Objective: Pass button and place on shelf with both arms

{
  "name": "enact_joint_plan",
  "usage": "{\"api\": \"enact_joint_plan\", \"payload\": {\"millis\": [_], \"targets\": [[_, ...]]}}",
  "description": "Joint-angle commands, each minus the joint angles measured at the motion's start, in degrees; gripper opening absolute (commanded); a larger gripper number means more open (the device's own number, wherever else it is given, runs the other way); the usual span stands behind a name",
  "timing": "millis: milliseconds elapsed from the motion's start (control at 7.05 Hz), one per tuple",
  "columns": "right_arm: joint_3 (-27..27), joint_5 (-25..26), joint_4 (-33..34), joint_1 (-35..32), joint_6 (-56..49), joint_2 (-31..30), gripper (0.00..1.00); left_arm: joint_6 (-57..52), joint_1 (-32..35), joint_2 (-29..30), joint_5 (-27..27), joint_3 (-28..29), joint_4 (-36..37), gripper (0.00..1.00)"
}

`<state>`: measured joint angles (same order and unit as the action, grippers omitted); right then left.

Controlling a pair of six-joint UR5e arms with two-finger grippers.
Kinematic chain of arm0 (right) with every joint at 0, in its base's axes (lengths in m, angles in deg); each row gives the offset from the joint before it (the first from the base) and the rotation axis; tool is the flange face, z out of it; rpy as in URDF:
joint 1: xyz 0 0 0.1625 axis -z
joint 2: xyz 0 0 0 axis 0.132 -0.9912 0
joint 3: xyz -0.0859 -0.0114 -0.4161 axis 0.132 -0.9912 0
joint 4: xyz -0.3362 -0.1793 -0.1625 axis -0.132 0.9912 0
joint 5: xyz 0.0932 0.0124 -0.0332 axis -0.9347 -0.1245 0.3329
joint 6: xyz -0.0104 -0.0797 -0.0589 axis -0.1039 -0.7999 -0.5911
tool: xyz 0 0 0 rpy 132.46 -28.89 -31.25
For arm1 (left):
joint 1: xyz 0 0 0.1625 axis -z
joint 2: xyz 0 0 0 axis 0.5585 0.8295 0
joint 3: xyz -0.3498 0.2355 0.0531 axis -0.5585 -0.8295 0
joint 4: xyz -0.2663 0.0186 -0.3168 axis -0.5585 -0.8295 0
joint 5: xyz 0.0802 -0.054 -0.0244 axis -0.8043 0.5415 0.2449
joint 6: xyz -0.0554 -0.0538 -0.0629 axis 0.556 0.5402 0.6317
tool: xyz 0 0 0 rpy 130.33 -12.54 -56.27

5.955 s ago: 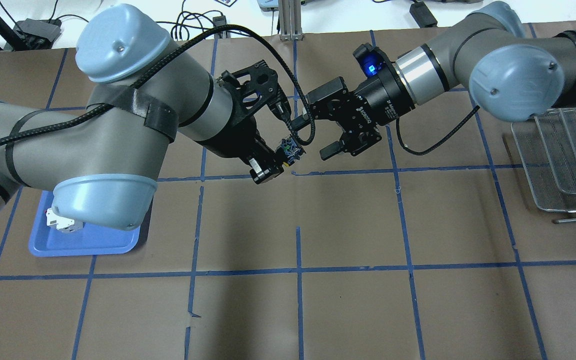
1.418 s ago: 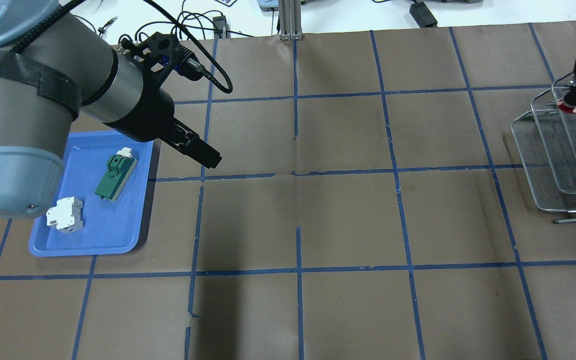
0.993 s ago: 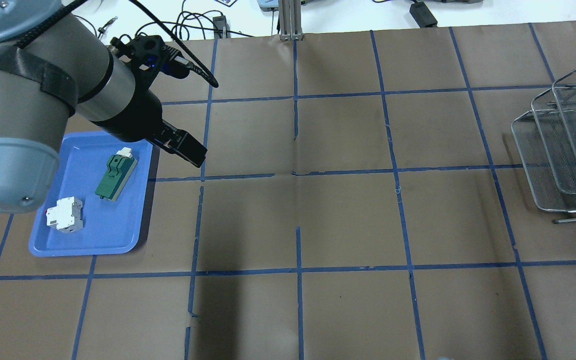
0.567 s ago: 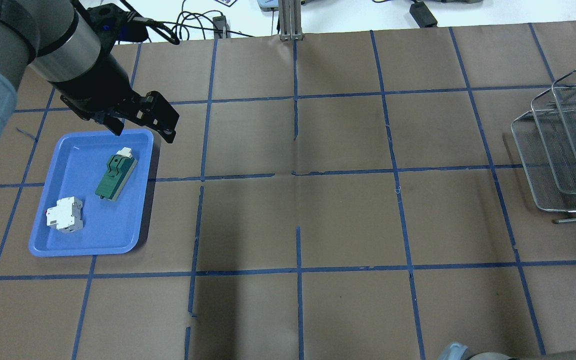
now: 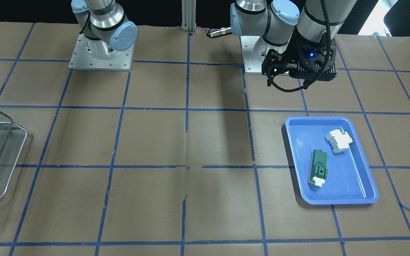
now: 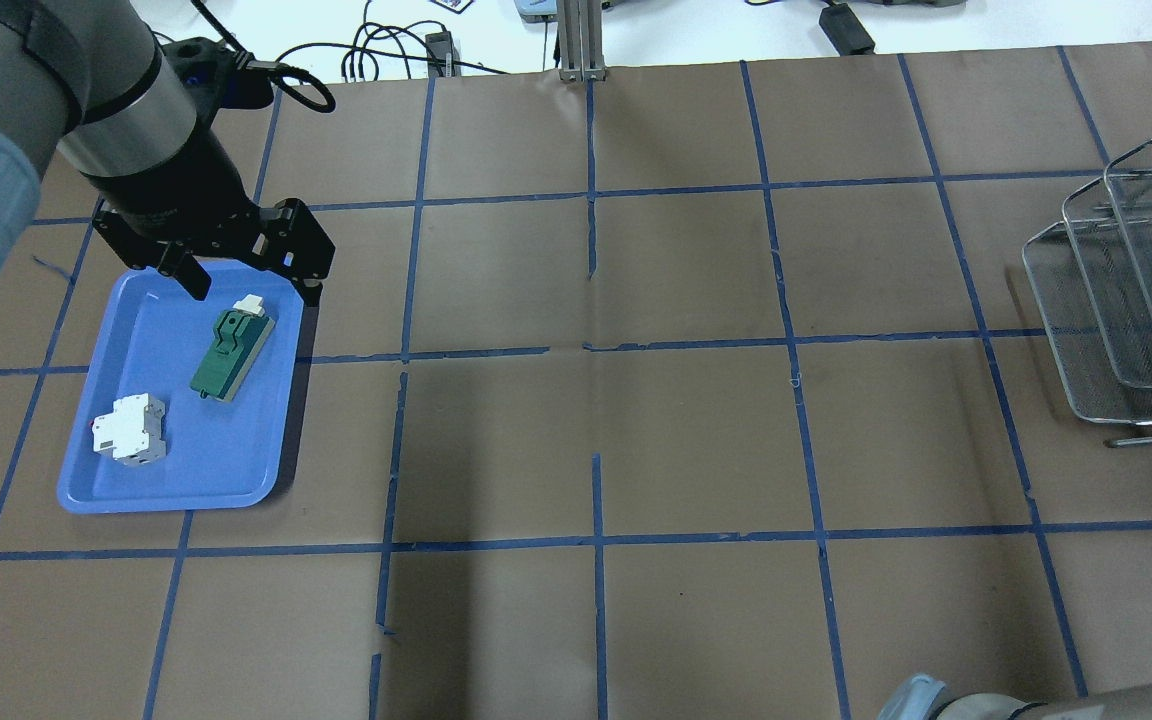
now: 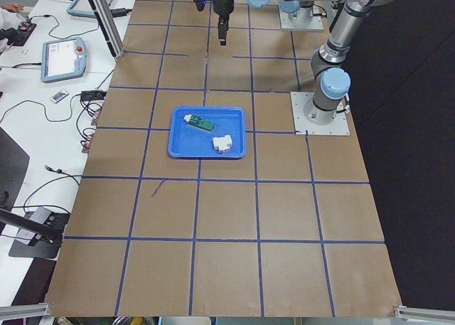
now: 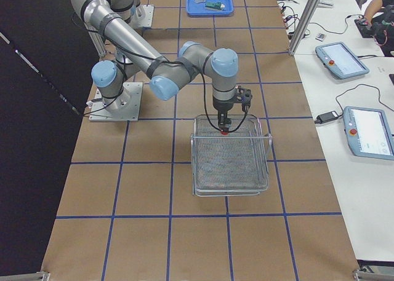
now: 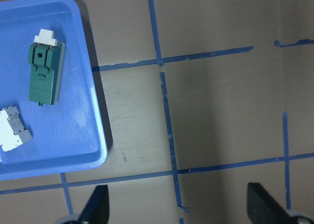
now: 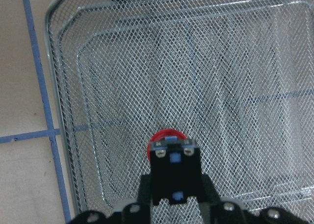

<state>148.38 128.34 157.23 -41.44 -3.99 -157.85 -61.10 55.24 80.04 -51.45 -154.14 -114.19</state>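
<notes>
The button (image 10: 172, 160), red cap down and black body up, is held in my right gripper (image 10: 174, 187), which is shut on it. It hangs over the mesh of the shelf (image 10: 235, 87), near the rack's left rim. The exterior right view shows the right gripper (image 8: 223, 125) with the button (image 8: 224, 132) over the back part of the shelf (image 8: 231, 164). I cannot tell whether the button touches the mesh. My left gripper (image 6: 246, 278) is open and empty above the far edge of the blue tray (image 6: 166, 495). The left wrist view shows its fingertips (image 9: 95, 207) spread wide.
The blue tray (image 5: 333, 200) holds a green block (image 6: 231, 343) and a white breaker-like block (image 6: 129, 430). The shelf (image 6: 1126, 300) stands at the table's right edge. Blue tape lines cross the brown table. My right arm's elbow (image 6: 936, 700) shows at the bottom of the overhead view.
The button passed from my left gripper to my right. The right gripper carried it over the shelf, out of the overhead view. The left arm drew back over the tray and opened.
</notes>
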Motion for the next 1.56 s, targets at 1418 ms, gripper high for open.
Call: {"api": "enact_joint_plan", "payload": {"millis": [1418], "targets": [[-3.7,-0.1,-22.8,-40.1,20.9,-12.0,1.00,0.0,-0.2,4.4,4.4,8.2,-2.8,1.00]]}}
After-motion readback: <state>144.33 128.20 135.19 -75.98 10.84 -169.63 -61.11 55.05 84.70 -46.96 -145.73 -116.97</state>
